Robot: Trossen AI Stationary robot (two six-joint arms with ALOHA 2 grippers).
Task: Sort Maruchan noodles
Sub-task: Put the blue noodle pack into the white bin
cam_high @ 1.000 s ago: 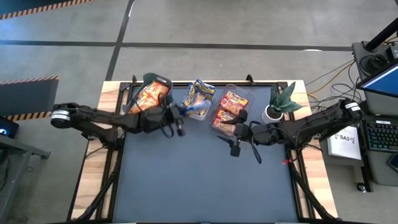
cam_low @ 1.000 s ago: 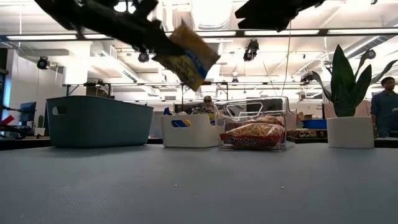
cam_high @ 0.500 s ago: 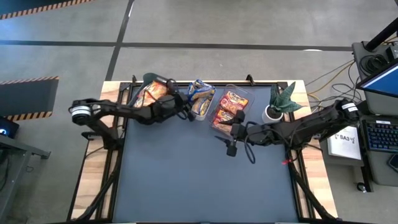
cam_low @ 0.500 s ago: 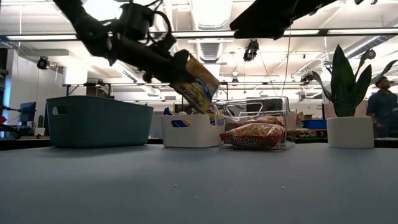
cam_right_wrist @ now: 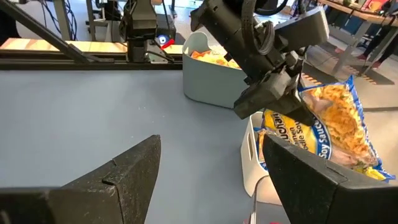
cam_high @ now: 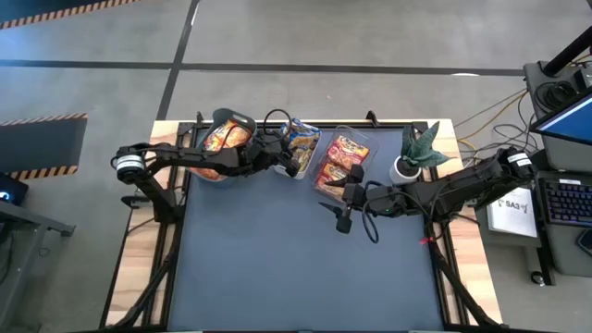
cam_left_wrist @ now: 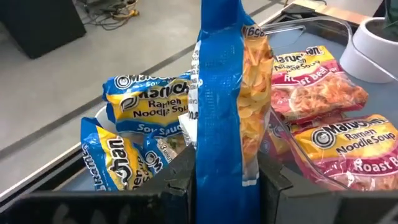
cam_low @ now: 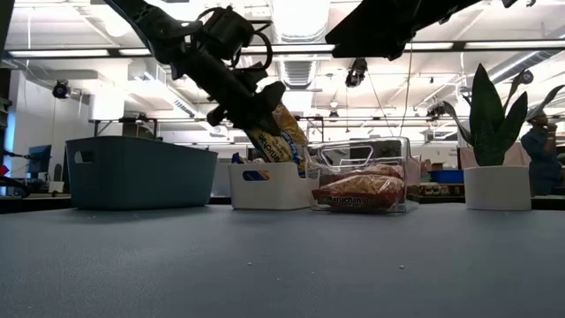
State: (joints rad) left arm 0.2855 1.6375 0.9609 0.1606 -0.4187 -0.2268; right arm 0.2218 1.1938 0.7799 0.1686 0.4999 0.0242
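On the left of the counter, the grey-green bin is sitting with orange-red packets inside it, just as it was a second ago. The left gripper is reaching farther across than before: a second ago it was hanging over the open counter in front of the bins, and now it is hovering at the near rim of the white bin. It is pinching a blue-and-yellow packet edge-on between its fingers, and in the low view that packet is sitting lower than earlier, tilted, with its bottom end dipping to the white bin's rim. More blue-and-yellow packets are already lying in that bin. Just beside it, the clear bin is holding red-labelled roast beef packets, unchanged. The right gripper is hanging over the counter just in front of the clear bin with its fingers spread apart and nothing between them; it is sitting slightly closer to the bins than a second ago. At the far right, a potted plant is standing near the counter's back edge.
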